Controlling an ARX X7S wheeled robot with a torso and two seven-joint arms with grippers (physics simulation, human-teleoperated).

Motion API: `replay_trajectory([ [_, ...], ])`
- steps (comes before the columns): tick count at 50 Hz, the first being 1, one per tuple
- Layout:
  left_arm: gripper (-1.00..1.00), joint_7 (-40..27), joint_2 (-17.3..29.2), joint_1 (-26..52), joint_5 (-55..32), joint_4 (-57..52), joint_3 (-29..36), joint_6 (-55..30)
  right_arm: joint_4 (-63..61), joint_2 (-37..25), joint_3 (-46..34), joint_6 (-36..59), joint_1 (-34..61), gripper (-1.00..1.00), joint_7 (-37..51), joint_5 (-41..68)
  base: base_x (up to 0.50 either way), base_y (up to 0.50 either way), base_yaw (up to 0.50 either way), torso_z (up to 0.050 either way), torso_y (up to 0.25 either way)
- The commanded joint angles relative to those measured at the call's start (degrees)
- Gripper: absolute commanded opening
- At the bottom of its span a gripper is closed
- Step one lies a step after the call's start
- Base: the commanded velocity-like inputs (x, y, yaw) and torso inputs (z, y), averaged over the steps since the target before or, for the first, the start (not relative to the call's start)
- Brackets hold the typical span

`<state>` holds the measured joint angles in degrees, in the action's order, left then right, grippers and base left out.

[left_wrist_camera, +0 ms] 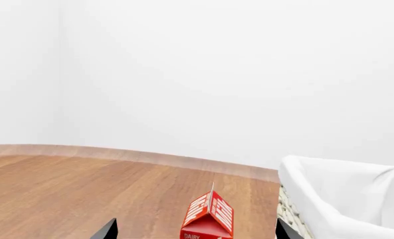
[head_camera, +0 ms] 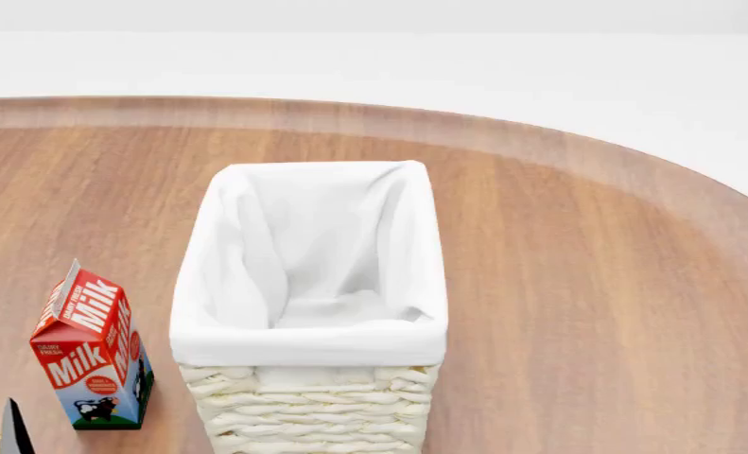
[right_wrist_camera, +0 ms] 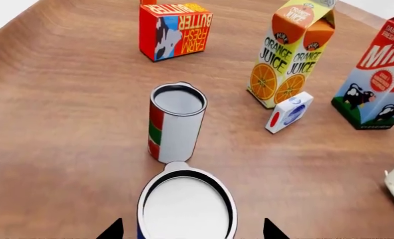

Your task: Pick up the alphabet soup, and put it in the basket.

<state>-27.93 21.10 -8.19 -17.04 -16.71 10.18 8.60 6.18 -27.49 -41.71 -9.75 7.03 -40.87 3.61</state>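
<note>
The small round alphabet soup can with the silver-white lid [right_wrist_camera: 187, 208] stands upright on the brown wooden desk [right_wrist_camera: 64, 124], right under the right tool [right_wrist_camera: 187, 230]. Only a thin strip of blue shows at the can's side. The tool's two dark tips sit wide apart, one on each side of the can, so the right tool is open and holds nothing yet. Touching the soup can, or nearly so, on its far side is another can of the same size with a red and green label [right_wrist_camera: 175, 122]. That one is not the one to take.

The big cream-white woven basket with the white cloth inside [head_camera: 310, 312] stands in the middle of the desk. It has nothing in it. A red milk carton [head_camera: 93, 350] stands just beside the basket. Near the cans there are also an orange juice carton [right_wrist_camera: 291, 52], a red butter box [right_wrist_camera: 175, 29] and a small white box [right_wrist_camera: 290, 111].

The left tool [left_wrist_camera: 195, 231] is open too, with its tips spread wide, and it holds nothing.

I think the can is hard and stiff, and a bit heavy with soup. Its smooth side may slip. The best place to hold it looks like the middle of its round side, squeezed from both sides. The tool should take care not to bump the red and green can.
</note>
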Motion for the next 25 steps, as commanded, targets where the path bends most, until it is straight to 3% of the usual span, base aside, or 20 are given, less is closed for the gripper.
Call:
replay_trajectory([
  [1,1.00,-0.1,0.1,-0.1,0.1,-0.1,0.1,0.1,1.3,0.9,-0.7,1.3,1.2,1.00,0.0,-0.6,0.00,0.00,0.00,0.000,0.000],
  [25,1.00,-0.5,0.5,-0.3,0.0,-0.6,0.3,0.1,5.4,3.1,-2.7,0.4,2.4,1.00,1.5,-4.0,0.00,0.00,0.00,0.000,0.000],
])
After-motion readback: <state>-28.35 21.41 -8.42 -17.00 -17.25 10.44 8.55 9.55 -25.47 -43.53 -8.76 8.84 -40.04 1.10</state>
